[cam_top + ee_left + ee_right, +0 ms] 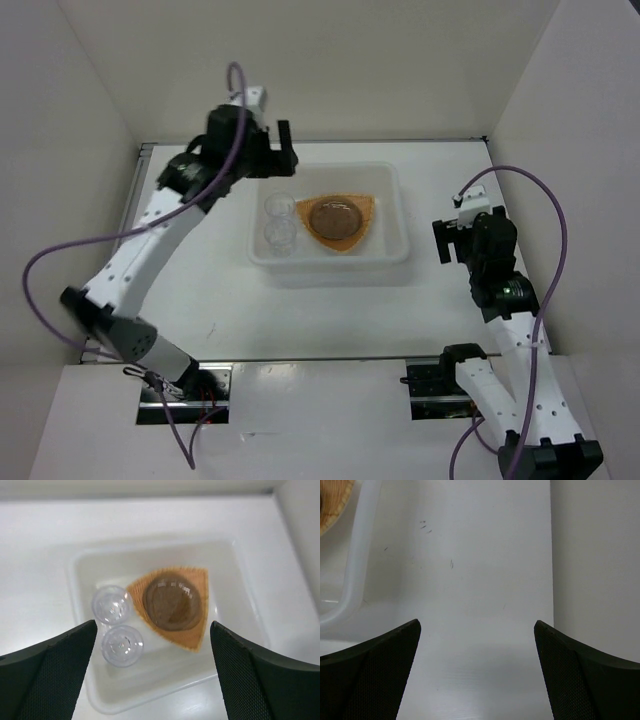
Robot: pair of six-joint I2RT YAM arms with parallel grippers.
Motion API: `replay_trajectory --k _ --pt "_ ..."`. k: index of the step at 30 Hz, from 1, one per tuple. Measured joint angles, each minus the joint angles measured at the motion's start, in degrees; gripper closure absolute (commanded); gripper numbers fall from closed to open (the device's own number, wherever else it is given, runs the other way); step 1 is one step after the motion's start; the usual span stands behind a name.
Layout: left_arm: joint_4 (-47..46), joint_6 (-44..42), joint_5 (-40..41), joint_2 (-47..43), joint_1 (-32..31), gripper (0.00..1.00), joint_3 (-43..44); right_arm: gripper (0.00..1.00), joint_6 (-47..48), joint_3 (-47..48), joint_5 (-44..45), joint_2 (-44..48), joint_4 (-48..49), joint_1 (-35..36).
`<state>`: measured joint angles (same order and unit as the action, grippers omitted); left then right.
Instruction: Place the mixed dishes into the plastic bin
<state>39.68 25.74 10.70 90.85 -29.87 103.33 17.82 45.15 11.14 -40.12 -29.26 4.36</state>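
Hovering over the plastic bin [330, 262] mid-frame, left gripper [280, 155] gapes empty. Plate [362, 210], a saucer nested on it and cups [279, 236] sit inside, so the task looks done. Right gripper [455, 238] is parked right of the bin, fingers apart, nothing held.

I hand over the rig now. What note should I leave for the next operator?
Left claw: open, empty, above the bin's far-left corner.
Right claw: open, empty, over the table right of the bin.
In the bin: plate with a saucer on it, two cups beside it. A second saucer underneath: cannot tell.
Done: no dish visible outside the bin. Left: confirm saucer count, retract arms.
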Motion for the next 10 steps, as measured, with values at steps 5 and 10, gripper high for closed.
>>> replay_trajectory --k 5,10 --pt "-1.8 0.0 1.5 -15.0 4.7 0.00 -4.2 0.02 3.5 3.1 -1.9 -0.2 -5.0 0.3" --pt "-0.6 0.2 3.4 -23.1 7.5 0.00 -17.0 0.02 5.2 4.5 -2.0 0.9 -6.8 0.8"
